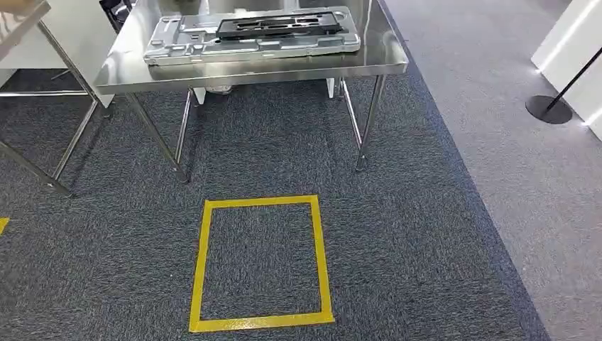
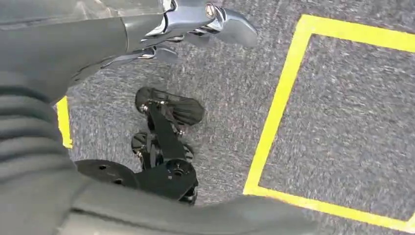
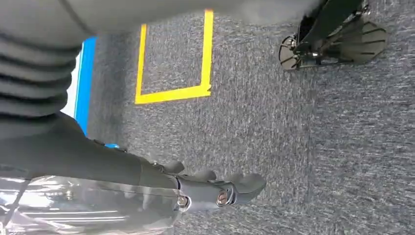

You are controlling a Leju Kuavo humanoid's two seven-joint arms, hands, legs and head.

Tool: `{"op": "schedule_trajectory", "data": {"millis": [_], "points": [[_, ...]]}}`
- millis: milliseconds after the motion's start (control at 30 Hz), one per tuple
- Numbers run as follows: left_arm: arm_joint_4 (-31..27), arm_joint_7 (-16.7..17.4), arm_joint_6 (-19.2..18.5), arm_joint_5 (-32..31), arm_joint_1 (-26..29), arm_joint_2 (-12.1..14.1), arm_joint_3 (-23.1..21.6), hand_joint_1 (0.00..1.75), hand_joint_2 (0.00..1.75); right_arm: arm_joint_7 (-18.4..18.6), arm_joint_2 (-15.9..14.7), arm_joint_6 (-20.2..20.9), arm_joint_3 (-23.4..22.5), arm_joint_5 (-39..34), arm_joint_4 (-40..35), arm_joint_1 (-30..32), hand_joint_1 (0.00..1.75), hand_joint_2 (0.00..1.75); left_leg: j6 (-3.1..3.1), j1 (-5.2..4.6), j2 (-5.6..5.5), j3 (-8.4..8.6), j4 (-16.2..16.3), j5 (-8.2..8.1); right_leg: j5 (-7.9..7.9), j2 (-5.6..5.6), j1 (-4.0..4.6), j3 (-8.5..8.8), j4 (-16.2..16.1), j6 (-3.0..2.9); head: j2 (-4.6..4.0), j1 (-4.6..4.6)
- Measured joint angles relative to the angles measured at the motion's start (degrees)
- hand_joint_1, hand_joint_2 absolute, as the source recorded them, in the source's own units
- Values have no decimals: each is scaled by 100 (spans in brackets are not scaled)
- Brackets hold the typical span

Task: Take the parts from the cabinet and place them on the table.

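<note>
Hanging empty, extended: left robot hand (image 2: pixel 195 24); right robot hand (image 3: pixel 215 188)

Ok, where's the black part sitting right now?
In the head view, the black part lies on the grey tray on the steel table, straight ahead beyond the yellow floor square.

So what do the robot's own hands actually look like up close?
Each wrist wears a grey ribbed cover. The left hand shows shiny silver-grey metal with a round screw and a smooth grey thumb tip. The right hand has darker fingers with rounded tips and small round fasteners, and clear plastic film wraps its forearm.
</note>
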Motion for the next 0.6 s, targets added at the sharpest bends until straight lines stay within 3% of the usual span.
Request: {"op": "schedule_trajectory", "data": {"millis": [67,100,133,600], "points": [[0,72,39,85,24,-5,-130,0,175,5,-28,9,150,-158,-13,23,0,175,-9,4,0,0,-2,6,1,-1,4,-1,1,-3,0,2],[0,109,53,133,44,-9,-212,0,0,7,-39,33,245,-303,-22,39,0,175,-14,5,0,-1,-3,8,1,-1,4,-1,2,-4,0,2],[0,147,66,188,58,-9,-280,0,0,7,-50,53,322,-414,-26,55,0,0,-20,5,0,-1,-3,11,1,0,4,-1,2,-4,0,2],[-107,675,313,981,284,-11,-1700,0,0,18,-164,304,1846,-2218,-223,329,0,0,-20,-11,0,-5,2,11,16,0,4,5,-15,19,2,4]]}}
